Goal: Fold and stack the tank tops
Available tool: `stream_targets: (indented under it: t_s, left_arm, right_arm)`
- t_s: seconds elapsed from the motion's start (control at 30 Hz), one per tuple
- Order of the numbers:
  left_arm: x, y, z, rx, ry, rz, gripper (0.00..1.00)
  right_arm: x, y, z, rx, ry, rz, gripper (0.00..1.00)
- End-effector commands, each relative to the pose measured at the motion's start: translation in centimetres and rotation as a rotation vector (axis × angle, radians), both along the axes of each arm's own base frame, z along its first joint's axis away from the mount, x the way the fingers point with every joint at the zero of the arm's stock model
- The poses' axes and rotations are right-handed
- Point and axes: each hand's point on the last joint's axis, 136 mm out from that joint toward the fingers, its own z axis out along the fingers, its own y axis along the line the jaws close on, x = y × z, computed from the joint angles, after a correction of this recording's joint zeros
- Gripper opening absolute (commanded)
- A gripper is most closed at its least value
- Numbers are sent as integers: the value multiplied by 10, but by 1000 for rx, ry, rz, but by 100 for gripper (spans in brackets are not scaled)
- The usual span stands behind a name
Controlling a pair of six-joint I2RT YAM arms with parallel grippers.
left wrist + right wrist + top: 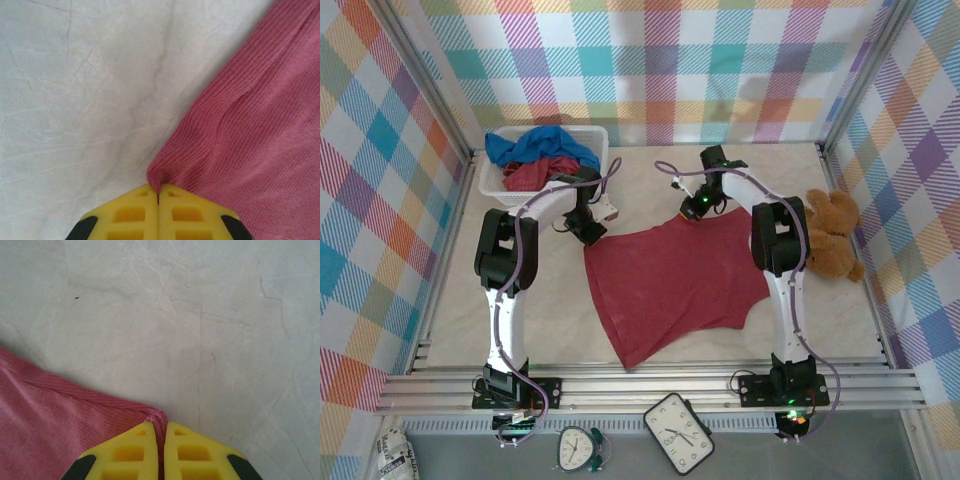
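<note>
Spread on table (560, 320) just right of basket (492, 186), not yet folded: red top (670, 280). Heaped inside basket, waiting: blue top (535, 145) and other red top (532, 173). Far right of basket, past the spread cloth: bear (832, 235).

Left gripper (159, 189) clamped shut on the red top's corner nearest basket, cloth puckered into a small nub right at the yellow tips. Right gripper (161, 426) likewise pinched closed, on the corner farther from basket, with only the ribbed hem caught between the tips.

Likely to go wrong from here:
- Slipping out on the lift. Very little cloth in either pinch, least on the side away from basket; drag from the rest of the top on the table probably enough to pull the hem free.
- Folding crooked. Lying askew to basket, so unequal travel of the two corners liable to leave edges mismatched.
- Bunching instead of laying over, if carried too low across the cloth.
- Losing a corner, if pulled apart rather than moved together.
- Snagging on basket's rim, close beside the left pinch.
</note>
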Motion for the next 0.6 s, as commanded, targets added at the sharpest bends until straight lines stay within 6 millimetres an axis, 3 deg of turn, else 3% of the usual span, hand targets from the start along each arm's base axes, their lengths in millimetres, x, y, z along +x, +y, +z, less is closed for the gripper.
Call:
stream_targets:
  t_s: [0.0, 0.2, 0.57]
  left_arm:
    - [-11, -1, 34, -47, -35, 24, 2]
    - [-27, -8, 50, -76, -60, 22, 2]
    - [-61, -23, 62, -75, -60, 10, 1]
  right_arm:
    - [8, 10, 43, 73, -119, 6, 7]
    - [3, 7, 55, 101, -161, -1, 7]
    - [-24, -2, 62, 117, -196, -13, 9]
